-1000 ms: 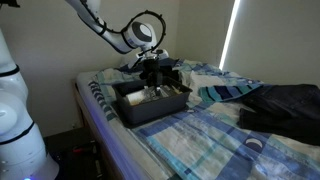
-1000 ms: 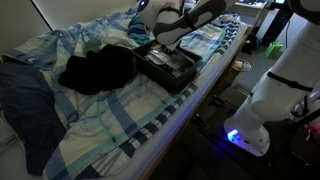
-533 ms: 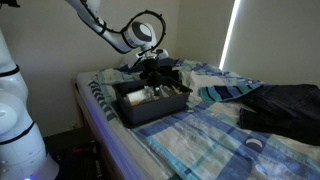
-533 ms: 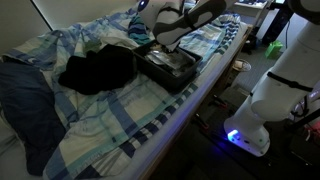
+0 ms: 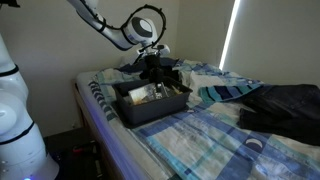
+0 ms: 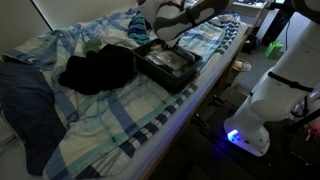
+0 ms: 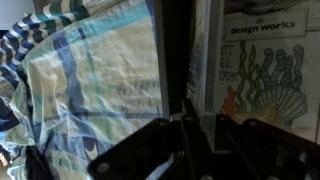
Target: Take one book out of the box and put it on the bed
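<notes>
The dark grey box lies on the plaid bed and shows in both exterior views. My gripper hangs over the box's far side, also in an exterior view. In the wrist view the gripper has its jaws nearly together. A thin pale strip, seemingly the book seen edge-on, runs from between them. The bed cover lies left of the strip. The book's cover picture is visible.
A pale book titled "design works" lies in the box right of the strip. A black bag-like heap lies on the bed beyond the box. The white robot base stands beside the bed.
The gripper has risen a little over the box. More of the pale contents in the box now shows beneath it.
</notes>
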Motion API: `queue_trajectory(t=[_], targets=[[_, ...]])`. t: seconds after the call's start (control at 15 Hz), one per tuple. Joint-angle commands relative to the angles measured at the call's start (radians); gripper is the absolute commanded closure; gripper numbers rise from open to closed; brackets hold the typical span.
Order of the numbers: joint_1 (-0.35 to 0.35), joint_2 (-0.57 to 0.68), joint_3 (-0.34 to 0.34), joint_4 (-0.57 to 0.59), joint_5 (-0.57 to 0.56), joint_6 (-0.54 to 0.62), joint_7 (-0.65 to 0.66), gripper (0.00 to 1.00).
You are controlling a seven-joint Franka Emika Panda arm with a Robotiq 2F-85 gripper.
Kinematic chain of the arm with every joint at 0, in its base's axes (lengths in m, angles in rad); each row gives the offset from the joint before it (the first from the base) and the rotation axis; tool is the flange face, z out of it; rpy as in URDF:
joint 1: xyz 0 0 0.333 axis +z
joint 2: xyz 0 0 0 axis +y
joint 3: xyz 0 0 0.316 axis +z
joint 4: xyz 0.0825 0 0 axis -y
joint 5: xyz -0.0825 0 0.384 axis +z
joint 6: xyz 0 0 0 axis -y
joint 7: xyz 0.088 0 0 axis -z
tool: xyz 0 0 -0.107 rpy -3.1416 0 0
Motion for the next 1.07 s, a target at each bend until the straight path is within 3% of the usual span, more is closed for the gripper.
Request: queue_trajectory(t=[0.0,0.27,0.53,1.0], targets=[[-0.017,-0.046,-0.006,0.024,0.005,-0.032,-0.019,0.92],[-0.035,-0.074,-0.012,0.073,0.002,-0.033,-0.03,0.93],[-0.068,-0.08,-0.033,0.144,-0.016,-0.025,-0.021,0.86],[-0.137,-0.026,-0.091,0.228,-0.087,-0.006,0.001,0.84]])
